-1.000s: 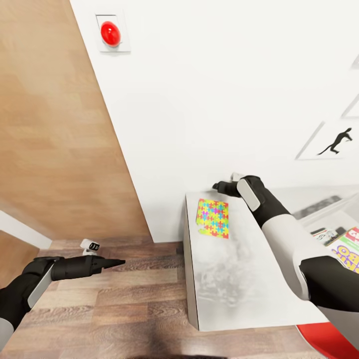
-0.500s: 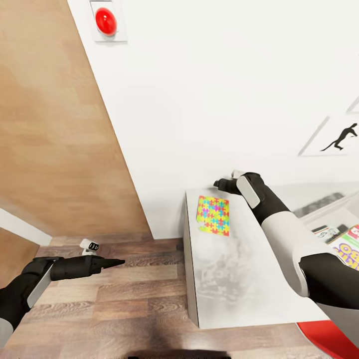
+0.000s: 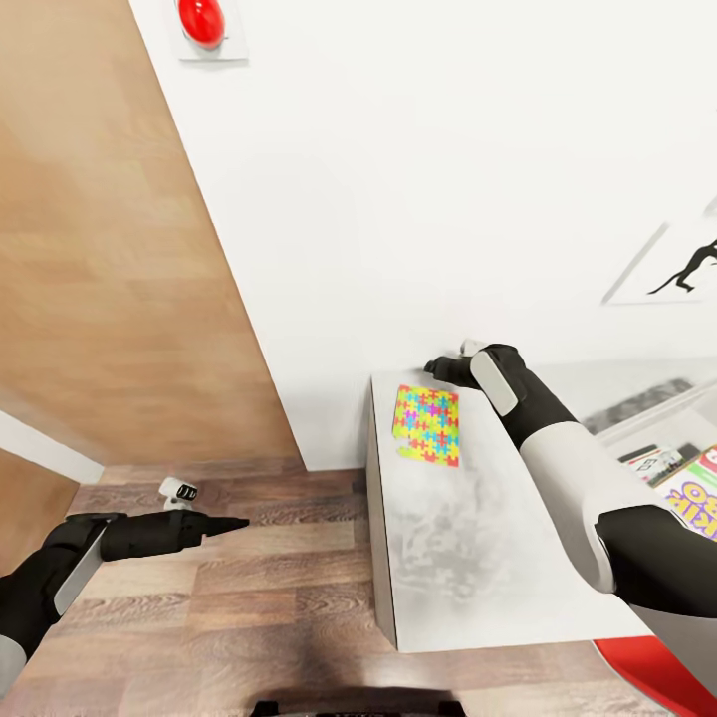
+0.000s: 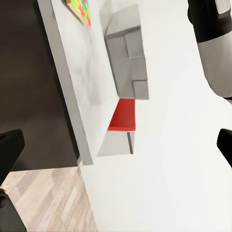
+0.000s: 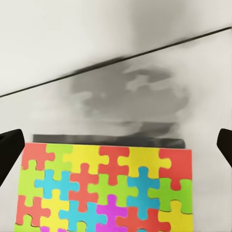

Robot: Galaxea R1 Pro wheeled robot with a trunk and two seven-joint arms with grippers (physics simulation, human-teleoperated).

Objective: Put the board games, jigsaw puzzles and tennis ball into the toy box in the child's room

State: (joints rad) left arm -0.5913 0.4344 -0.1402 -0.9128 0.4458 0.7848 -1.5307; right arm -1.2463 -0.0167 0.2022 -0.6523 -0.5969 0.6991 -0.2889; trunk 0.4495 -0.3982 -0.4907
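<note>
A jigsaw puzzle lay flat on the table at centre frame, near the wall. The right gripper hovered just beyond it, jaws spread wide and empty. At lower left, the left gripper hung over the floor, jaws wide open, holding nothing.

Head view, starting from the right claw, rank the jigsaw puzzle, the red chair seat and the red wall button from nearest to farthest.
1. Jigsaw puzzle: on the table, just below the right claw.
2. Red chair seat: low at the table's near right corner.
3. Red wall button: high on the white wall, far up-left.
</note>
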